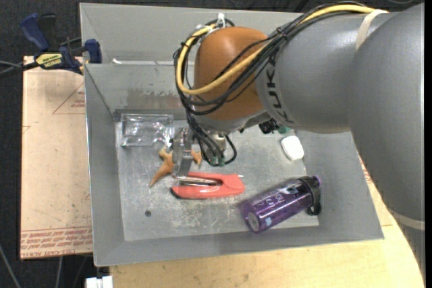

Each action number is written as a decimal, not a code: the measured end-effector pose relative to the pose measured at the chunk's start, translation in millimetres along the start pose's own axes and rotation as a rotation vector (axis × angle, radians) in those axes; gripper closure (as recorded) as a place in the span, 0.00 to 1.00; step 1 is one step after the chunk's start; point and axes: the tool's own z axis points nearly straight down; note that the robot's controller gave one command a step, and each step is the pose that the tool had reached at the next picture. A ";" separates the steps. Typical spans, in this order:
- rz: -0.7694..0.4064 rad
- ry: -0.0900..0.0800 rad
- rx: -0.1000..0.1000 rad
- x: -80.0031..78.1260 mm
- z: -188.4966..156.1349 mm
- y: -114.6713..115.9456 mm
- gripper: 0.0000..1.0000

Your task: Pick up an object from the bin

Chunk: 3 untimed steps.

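My gripper reaches down from under the orange wrist cover into the left middle of the bin. It stands right over a small orange star-shaped thing, whose arms stick out to either side of it. Just in front lies a flat red tool with a silver metal strip along its top, its left end close under the gripper. I cannot see any thing held in the gripper.
A clear crumpled plastic piece lies at the bin's back left. A purple cylindrical bottle with a dark cap lies at the front right. A small white block rests right of centre. The arm covers the bin's upper right.
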 end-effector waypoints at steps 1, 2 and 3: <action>-0.262 0.005 -0.001 6.2 40.7 -0.5 0.00; -0.262 0.005 -0.001 5.9 40.4 -0.4 0.00; -0.335 0.003 -0.004 0.8 45.3 -13.4 0.00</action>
